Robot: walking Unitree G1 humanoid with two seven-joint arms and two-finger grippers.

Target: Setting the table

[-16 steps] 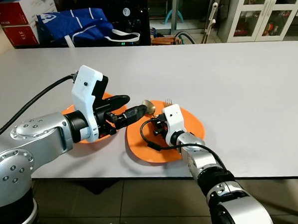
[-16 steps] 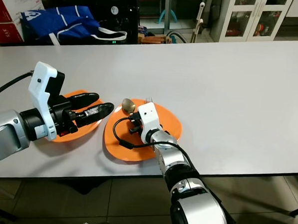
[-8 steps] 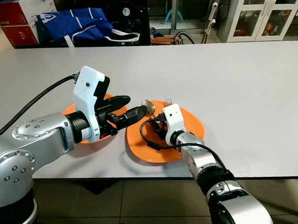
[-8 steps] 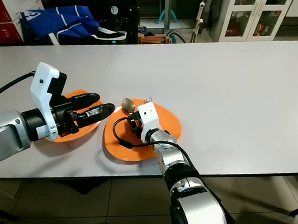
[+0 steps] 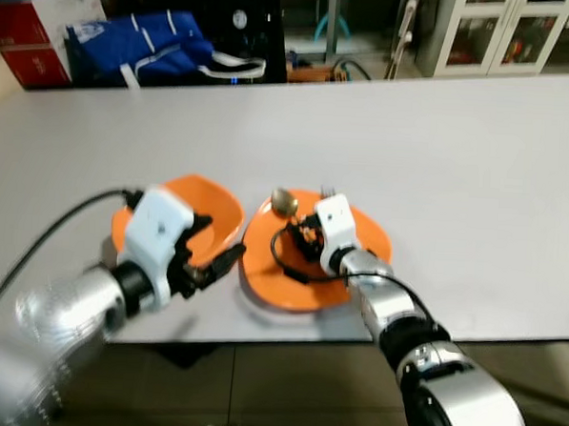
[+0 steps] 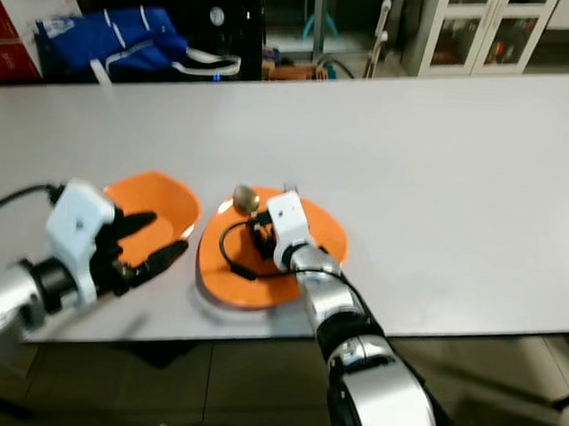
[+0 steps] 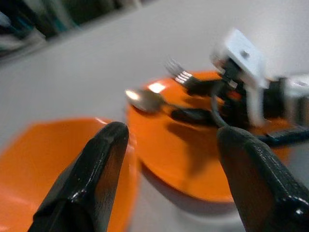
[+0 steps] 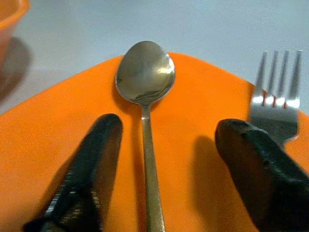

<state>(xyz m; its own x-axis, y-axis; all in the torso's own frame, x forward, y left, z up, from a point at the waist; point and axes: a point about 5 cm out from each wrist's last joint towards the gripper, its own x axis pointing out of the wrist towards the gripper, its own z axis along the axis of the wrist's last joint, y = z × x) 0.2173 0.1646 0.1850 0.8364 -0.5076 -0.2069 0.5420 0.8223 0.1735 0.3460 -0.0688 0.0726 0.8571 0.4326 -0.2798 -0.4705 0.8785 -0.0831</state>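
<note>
A smooth, matte grey worktop [image 5: 477, 175] carries two glossy orange plastic dishes close to its near edge. The larger one is a flat orange plate [image 5: 267, 274] with a rounded, slightly squarish outline; just beside it, toward the worktop's left end, sits a deeper orange bowl [image 5: 218, 214] with raised curved walls. The two rims lie very close together; whether they touch cannot be told.

On the plate lie a polished metal spoon [image 8: 145, 79] and a metal fork [image 8: 276, 104]. The spoon's oval bowl rests on the plate's far rim, its slim handle running back across the orange surface. The fork lies beside it with four straight tines pointing over the far rim.

The right claw [image 8: 166, 174] hovers low over the plate with its two long black fingers spread wide, one finger on each side of the spoon handle and not touching it; the fork's tines show just outside the other finger. The white wrist housing and a looped black cable sit above the plate's middle.

The left claw [image 5: 215, 262] is at the near rim of the bowl, its shiny black fingers [image 7: 87, 188] spread wide apart and holding nothing, pointing toward the plate.

Beyond the worktop's far edge are a blue bag [image 5: 141, 38] with white straps, a red and white box [image 5: 36, 28] and a white glass-fronted cabinet [image 5: 490, 28].
</note>
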